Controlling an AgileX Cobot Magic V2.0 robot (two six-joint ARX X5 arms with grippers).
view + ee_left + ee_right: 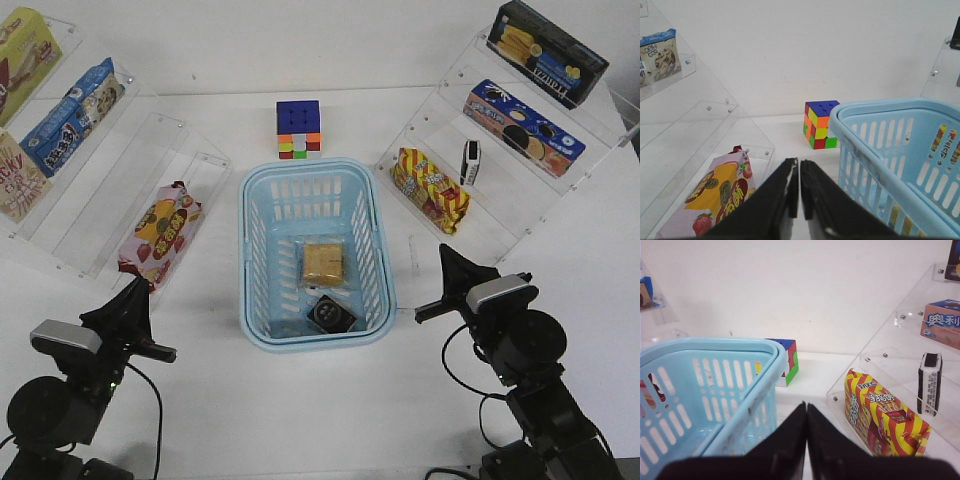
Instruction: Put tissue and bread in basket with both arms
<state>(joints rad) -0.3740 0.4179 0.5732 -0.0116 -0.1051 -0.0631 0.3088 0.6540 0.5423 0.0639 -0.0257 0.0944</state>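
Front view, from the left: clear shelves (120, 170) hold snack boxes, and a strawberry-print packet (160, 232) lies on the lowest step. Below it the left tool (137, 287) points up from the near-left corner of the white table (300, 410), clenched with nothing between its tips (the left wrist view shows the two black fingers (785, 192) pressed almost together, only a thin slit between them). It sits beside the light-blue basket (250, 300), outside its rim and not touching it.

At the centre, the basket stands on the table with a colour cube (299, 129) just behind it. Inside, the bread (324, 262) lies flat on the slotted bottom, about mid-basket, and the tissue (331, 315) lies just nearer the camera, close to the front wall; whether the two touch is hard to tell.

To the right of the basket the right tool (449, 257) is also clenched and empty, its tips meeting in the right wrist view (806, 412). Beyond it a red-and-yellow striped packet (430, 190) and a small black-and-white pack (470, 162) rest on the right-hand shelves (500, 200), with two boxes higher up
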